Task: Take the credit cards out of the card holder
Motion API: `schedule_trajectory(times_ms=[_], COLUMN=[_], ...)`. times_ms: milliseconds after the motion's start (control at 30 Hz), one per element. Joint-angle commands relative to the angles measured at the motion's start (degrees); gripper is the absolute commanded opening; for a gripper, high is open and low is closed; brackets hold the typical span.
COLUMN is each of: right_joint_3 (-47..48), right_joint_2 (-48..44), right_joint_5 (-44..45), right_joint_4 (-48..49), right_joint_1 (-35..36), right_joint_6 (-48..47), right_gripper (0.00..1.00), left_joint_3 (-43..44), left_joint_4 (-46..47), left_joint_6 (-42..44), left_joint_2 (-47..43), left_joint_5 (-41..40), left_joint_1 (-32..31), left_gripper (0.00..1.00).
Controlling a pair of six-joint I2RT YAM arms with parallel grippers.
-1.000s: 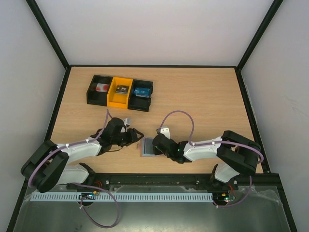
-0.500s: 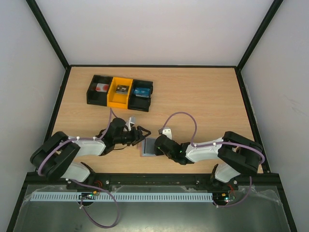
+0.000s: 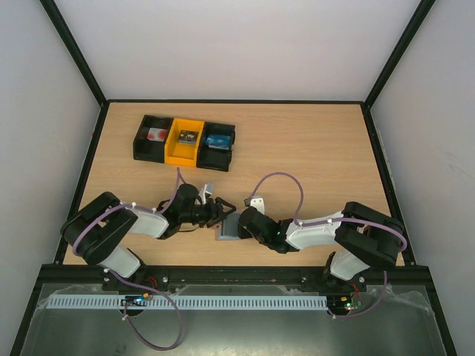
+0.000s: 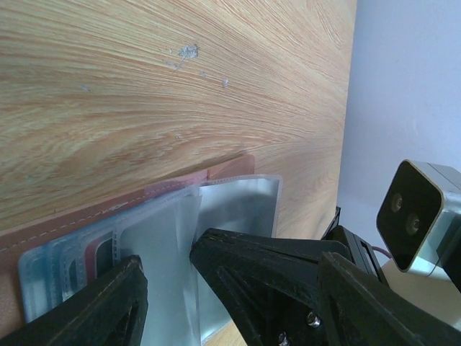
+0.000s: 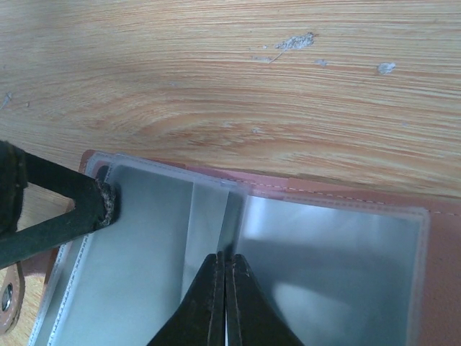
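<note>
Tips of the right pincer, pressed together, rest on the centre fold of the open mauve-brown stitched card holder with clear grey-blue plastic pockets, low in the wrist frame, on the pale wooden bench. The left pincer stands spread at its left pocket. Best to pin the fold, slip one finger in, and pinch what looks like a pinkish-red card squarely.

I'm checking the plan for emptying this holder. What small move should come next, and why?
Probably ease the left gripper slightly further over the card holder and close on what looks like a reddish card in its pocket: its jaws stand open right there, and the shut right gripper pins the centre fold.
</note>
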Motion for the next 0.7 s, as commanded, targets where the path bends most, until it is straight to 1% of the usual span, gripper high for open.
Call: schedule_trajectory(times_ms=[0, 100, 300, 367, 667], right_joint_3=[-1.1, -1.2, -1.3, -1.4, -1.3], right_joint_2=[-0.2, -0.4, -0.6, -0.8, -0.7], right_joint_5=[1.5, 1.7, 1.9, 1.9, 1.7], right_joint_4=[-0.8, -1.1, -1.1, -1.0, -0.7], right_joint_1=[-0.3, -0.3, -0.3, -0.3, -0.3], right_joint_6=[0.3, 0.2, 0.4, 0.5, 0.6], right_gripper=[0.02, 0.02, 0.02, 0.02, 0.02], left_joint_3=[-0.4, -0.5, 1.0, 1.5, 1.6], left_joint_4=[0.1, -2.4, -12.5, -14.3, -8.7], left_joint_6=[0.6, 1.4, 5.3, 6.0, 4.2], left_joint_2=[-0.7, -3.2, -8.1, -8.7, -4.7], left_joint_5=[0.6, -0.4, -5.2, -6.2, -3.2], left_joint_1=[-0.4, -0.4, -0.9, -1.3, -2.4], left_gripper=[0.66, 0.67, 0.70, 0.71, 0.70])
